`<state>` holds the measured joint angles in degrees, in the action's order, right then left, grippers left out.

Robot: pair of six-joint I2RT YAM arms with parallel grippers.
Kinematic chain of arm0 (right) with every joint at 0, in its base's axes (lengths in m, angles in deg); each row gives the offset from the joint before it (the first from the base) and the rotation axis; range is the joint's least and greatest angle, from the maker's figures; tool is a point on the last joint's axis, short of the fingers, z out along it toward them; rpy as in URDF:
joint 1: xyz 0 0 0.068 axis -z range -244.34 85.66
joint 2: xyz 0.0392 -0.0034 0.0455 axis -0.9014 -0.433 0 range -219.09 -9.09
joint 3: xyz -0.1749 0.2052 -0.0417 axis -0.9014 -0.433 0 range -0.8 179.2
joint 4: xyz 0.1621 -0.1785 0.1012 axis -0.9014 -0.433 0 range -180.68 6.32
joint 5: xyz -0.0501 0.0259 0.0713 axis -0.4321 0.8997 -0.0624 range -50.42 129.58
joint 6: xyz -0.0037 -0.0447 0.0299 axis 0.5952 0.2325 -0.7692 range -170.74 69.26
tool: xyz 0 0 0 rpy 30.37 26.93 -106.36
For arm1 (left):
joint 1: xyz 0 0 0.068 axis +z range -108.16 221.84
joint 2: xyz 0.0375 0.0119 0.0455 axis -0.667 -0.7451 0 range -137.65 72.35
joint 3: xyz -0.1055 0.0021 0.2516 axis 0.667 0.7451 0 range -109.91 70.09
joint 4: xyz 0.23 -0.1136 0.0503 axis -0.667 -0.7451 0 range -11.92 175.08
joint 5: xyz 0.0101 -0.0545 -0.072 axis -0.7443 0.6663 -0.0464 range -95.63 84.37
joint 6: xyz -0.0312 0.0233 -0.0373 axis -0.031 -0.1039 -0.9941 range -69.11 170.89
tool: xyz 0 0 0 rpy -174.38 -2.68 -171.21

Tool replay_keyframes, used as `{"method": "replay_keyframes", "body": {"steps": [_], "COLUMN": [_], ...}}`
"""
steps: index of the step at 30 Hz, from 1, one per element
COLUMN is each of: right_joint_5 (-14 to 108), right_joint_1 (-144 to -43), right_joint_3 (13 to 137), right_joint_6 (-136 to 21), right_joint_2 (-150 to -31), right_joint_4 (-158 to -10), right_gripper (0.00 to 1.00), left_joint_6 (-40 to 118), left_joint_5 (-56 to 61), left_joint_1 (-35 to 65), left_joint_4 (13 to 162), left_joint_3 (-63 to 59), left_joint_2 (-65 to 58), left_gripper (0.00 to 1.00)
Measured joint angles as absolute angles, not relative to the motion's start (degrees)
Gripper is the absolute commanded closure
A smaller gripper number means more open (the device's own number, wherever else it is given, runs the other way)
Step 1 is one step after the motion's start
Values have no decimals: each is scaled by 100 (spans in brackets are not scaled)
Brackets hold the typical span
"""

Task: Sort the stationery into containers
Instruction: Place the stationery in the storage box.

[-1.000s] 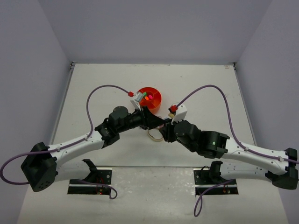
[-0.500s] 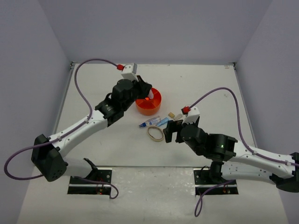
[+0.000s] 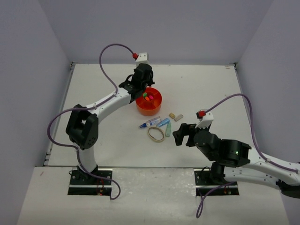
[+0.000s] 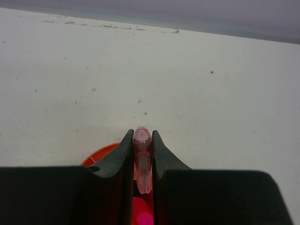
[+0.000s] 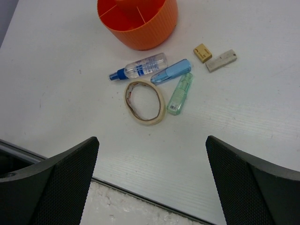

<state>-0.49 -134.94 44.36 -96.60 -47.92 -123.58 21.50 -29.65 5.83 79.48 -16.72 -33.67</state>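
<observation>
top: left tool (image 3: 144,90) hangs over orange organizer (image 3: 149,110); loose items (image 3: 159,123) lie btwn organizer & right tool (image 3: 180,135), so right arm is nearer.
left wrist: tool clamped on pink mini marker (image 4: 142,168), long axis in line w/ tool, organizer rim beneath.
right wrist: tool wide apart, empty; roll of tape straight ahead on bench.

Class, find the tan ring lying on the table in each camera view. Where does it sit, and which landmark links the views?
Top external: the tan ring lies near the centre, on the near side of the orange organizer.
Left wrist: not in it; only the organizer's rim shows beside the fingers.
Right wrist: centre of the picture, below the organizer.
Shared landmark: the orange organizer.
</observation>
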Motion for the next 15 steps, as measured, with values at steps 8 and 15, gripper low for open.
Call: {"method": "replay_keyframes", "body": {"steps": [8, 15], "right_joint_5": [-47, -43], "right_joint_1": [-13494, -13493], "right_joint_3": [4325, 4259], "right_joint_6": [-9730, -9730], "right_joint_2": [-4609, -4604], "right_joint_4": [-12477, -12531], "right_gripper": [1, 1], "left_joint_6": [2062, 1993], "left_joint_5": [-3174, -3195], "left_joint_1": [583, 583], "left_joint_4": [8190, 8371], "left_joint_3": [-1851, -1845], "left_joint_2": [-3903, -4143], "left_gripper": [100, 98]}}
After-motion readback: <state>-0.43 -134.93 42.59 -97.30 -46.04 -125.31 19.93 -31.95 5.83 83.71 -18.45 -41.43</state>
